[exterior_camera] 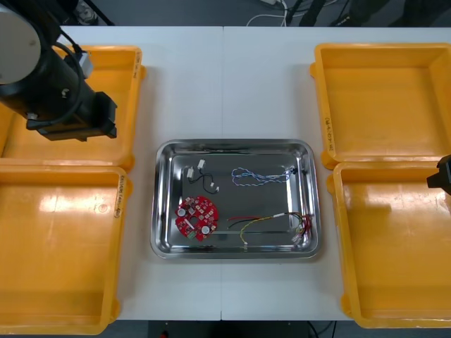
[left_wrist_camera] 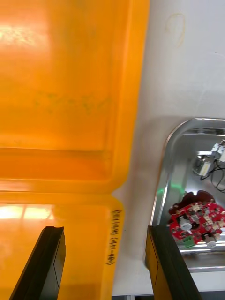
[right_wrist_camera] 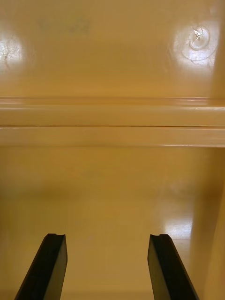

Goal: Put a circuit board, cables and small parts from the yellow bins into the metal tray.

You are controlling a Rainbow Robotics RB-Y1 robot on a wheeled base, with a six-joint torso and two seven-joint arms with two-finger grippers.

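Note:
The metal tray (exterior_camera: 163, 243) lies mid-table between the yellow bins. Inside it, a round red circuit board (exterior_camera: 197, 217) rests at the near left, a black cable (exterior_camera: 203, 177) behind it, a twisted blue and white cable (exterior_camera: 259, 177) at the far right and a red and yellow cable (exterior_camera: 271, 221) at the near right. My left arm (exterior_camera: 67, 98) hangs over the far left bin (exterior_camera: 128, 105). The left gripper (left_wrist_camera: 107, 265) is open and holds nothing above the rims where the two left bins meet; the circuit board (left_wrist_camera: 198, 223) lies beyond one finger. My right gripper (right_wrist_camera: 108, 267) is open over the near right bin's floor (right_wrist_camera: 112, 197).
Two yellow bins stand on each side: near left (exterior_camera: 56, 246), far right (exterior_camera: 387, 98) and near right (exterior_camera: 394, 246), with bare floors where they show. The right arm (exterior_camera: 442, 176) pokes in at the right edge. White table runs around the tray.

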